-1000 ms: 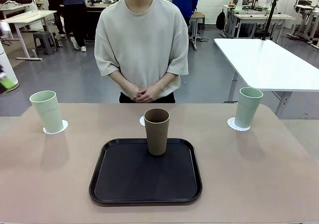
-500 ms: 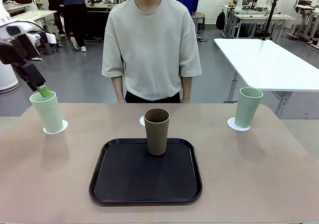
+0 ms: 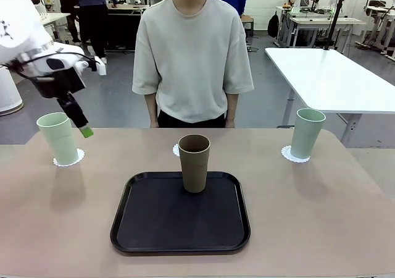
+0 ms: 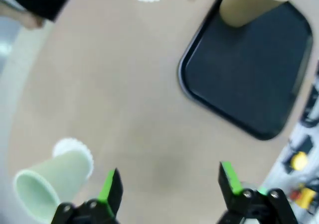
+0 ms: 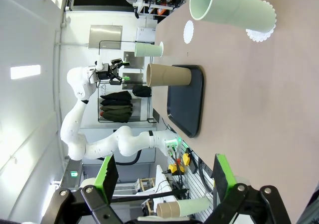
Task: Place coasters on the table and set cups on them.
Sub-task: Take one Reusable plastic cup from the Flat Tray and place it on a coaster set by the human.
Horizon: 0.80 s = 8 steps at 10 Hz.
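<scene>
On the beige table (image 3: 321, 216) a pale green cup (image 3: 58, 138) stands on a lacy white coaster (image 3: 68, 160) at the far left. A second green cup (image 3: 307, 133) stands on a coaster (image 3: 294, 155) at the far right. The brown cup (image 3: 194, 162) stands upright on the black tray (image 3: 180, 219), with a bare coaster (image 3: 176, 149) just behind it. My left gripper (image 3: 85, 130) hangs open just right of the left cup's rim, holding nothing. In its wrist view the left gripper (image 4: 169, 181) looks down past that cup (image 4: 50, 181). My right gripper (image 5: 164, 171) is open and holds nothing; the right cup (image 5: 234, 7) lies close ahead of it.
A person (image 3: 192, 55) stands at the table's far edge, arms hanging down. The tray (image 4: 249, 69) takes up the middle front of the table. A white table (image 3: 333, 74) stands behind at the right.
My left arm came in from the left, passed over the left cup's rim and now sits to its right. The person unclasped both hands and shifted slightly right.
</scene>
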{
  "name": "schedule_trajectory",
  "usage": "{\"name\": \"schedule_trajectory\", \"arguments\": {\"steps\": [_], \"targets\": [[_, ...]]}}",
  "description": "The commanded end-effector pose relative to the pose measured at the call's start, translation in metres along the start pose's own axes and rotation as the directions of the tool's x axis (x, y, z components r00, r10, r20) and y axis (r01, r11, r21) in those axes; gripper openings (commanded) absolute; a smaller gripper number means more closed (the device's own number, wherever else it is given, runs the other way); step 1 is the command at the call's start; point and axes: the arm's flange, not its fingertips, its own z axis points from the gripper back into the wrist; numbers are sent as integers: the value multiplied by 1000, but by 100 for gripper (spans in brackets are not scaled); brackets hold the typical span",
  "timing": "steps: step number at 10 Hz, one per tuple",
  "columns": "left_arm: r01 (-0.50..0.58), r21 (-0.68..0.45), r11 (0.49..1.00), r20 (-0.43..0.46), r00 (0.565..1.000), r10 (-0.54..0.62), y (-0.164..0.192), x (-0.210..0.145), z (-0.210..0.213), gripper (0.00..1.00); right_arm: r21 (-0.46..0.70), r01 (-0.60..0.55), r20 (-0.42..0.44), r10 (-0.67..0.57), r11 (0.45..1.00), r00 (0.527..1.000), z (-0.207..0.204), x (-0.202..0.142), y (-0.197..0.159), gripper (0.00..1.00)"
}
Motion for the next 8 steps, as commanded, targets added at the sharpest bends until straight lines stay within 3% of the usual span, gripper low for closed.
{"name": "schedule_trajectory", "arguments": {"steps": [1, 3, 4, 8], "targets": [[90, 49, 995, 35, 995, -92, -16, -1, -19, 100, -2, -4, 9, 4, 1000, 1000, -1, 0, 0, 100], [101, -43, 994, 115, 989, -95, -18, -20, -21, 100, -2, -4, 9, 4, 1000, 1000, -1, 0, 0, 100], [75, 28, 997, 25, 997, -75, -20, 8, -19, 100, -2, -4, 9, 4, 1000, 1000, -1, 0, 0, 100], [75, 28, 997, 25, 997, -75, -20, 8, -19, 100, -2, -4, 9, 4, 1000, 1000, -1, 0, 0, 100]]}}
